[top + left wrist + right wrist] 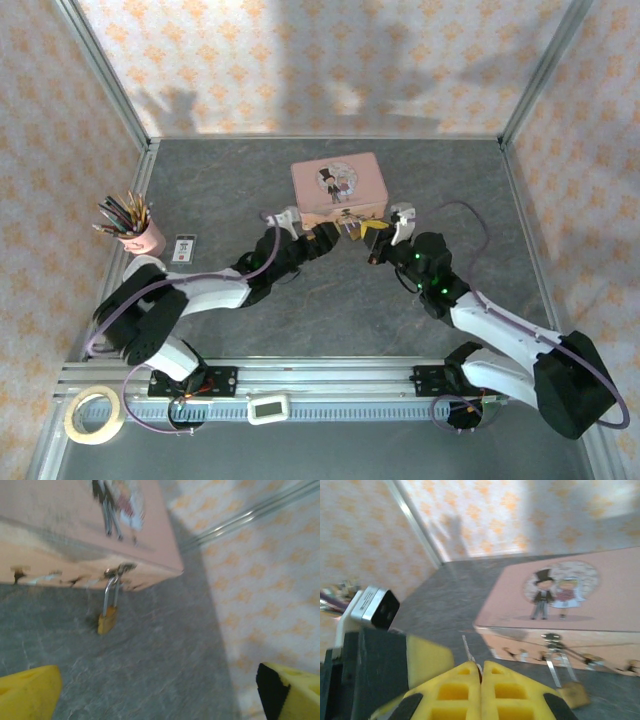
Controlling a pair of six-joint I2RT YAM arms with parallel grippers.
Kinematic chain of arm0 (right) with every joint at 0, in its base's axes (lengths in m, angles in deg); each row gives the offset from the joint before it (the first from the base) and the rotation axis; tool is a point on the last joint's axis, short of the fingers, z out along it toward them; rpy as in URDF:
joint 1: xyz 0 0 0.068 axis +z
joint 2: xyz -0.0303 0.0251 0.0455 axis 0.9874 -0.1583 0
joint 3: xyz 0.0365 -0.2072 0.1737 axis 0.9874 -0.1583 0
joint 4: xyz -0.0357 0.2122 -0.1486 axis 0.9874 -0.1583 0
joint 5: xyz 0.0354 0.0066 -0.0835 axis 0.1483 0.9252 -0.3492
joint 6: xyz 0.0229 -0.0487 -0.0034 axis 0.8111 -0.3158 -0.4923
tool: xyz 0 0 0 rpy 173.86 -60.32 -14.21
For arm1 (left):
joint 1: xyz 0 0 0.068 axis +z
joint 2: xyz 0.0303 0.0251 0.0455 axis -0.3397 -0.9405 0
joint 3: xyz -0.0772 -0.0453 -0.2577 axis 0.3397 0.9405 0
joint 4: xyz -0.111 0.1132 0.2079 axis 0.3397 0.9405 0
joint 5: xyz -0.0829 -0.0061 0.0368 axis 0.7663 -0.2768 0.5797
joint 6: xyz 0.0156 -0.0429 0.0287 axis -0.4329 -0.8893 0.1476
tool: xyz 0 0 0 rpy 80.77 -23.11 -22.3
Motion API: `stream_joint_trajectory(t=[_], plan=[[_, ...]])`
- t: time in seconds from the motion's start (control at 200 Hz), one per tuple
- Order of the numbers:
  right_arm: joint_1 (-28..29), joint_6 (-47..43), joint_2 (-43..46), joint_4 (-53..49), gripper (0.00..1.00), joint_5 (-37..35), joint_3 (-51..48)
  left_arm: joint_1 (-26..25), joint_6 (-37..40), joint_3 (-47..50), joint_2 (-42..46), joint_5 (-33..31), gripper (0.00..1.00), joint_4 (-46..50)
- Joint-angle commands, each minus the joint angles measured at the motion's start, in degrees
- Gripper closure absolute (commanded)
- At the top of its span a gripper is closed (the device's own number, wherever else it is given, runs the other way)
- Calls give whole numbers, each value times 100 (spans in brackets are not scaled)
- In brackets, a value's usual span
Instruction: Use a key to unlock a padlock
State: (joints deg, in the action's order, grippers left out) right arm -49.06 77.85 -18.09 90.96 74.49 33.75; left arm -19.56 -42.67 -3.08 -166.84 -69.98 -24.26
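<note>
Seeing left gripper [157, 690] with fingers [27, 692] spread about as wide as they go: one yellow pad at 7 o'clock of the wrist view, the other at 5 o'clock, bare grey desk [165, 655] between. Holding nothing, touching nothing.

Seeing right gripper [481, 667] with fingers [445, 685] pressed together, yellow pads flush along the seam. Pinching a thin silvery blade at that seam, poking out toward 11 o'clock; reads as the key [467, 651], too blurred to confirm the shape. Key tip apart from the lock.

Finding padlock [107, 621] at the front wall of the pink tin [75, 525], shackle [111, 594] hooked through the tin's hasp [120, 571], brass body tipped down with its bottom end on the desk. Locked or not: cannot tell through the blur. From left wrist, at 11 o'clock of the finger gap, well apart from both pads. From right wrist, at 4 o'clock of the closed tips, near but not touching.

From top: tin at 12 o'clock of desk centre, both grippers meeting just off its 6 o'clock wall, left arm [215, 290] laid in from 8 o'clock, right arm [490, 320] from 4 o'clock. Also noting pink pencil cup [143, 235] at the 9 o'clock edge of the desk, small card [184, 248] just at its 3 o'clock, tape roll [95, 415] in the 7 o'clock corner.
</note>
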Motion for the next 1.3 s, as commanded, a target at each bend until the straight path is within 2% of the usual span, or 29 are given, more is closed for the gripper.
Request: stream_joint_trajectory(t=[0.0, 0.17, 0.455, 0.791, 0.921, 1.066, 1.186, 1.296], plan=[[-252, -138, 164, -568, 100, -720, -42, -156, -25, -476, -557, -200, 8, 351], [-878, 255, 181, -659, 100, -418, -213, -314, -109, -1246, -1579, -299, 25, 698], [-1107, 376, 325, -285, 100, -231, -490, -385, -41, -2101, -2534, -1036, 28, 1117], [-1175, 400, 401, -187, 100, -169, -618, -396, 233, -3202, -3479, -1895, 38, 1781], [-1180, 395, 433, -181, 100, -151, -649, -389, 273, -3453, -3715, -2003, 45, 1924], [-1201, 458, 429, -112, 100, -100, -688, -348, 254, -3581, -3892, -1975, 58, 1989], [-1219, 555, 357, 2, 100, -98, -787, -261, 230, -3540, -3919, -1738, 78, 1939], [-1269, 745, 175, 164, 100, -10, -885, -175, 262, -3312, -3730, -1590, 90, 1832]])
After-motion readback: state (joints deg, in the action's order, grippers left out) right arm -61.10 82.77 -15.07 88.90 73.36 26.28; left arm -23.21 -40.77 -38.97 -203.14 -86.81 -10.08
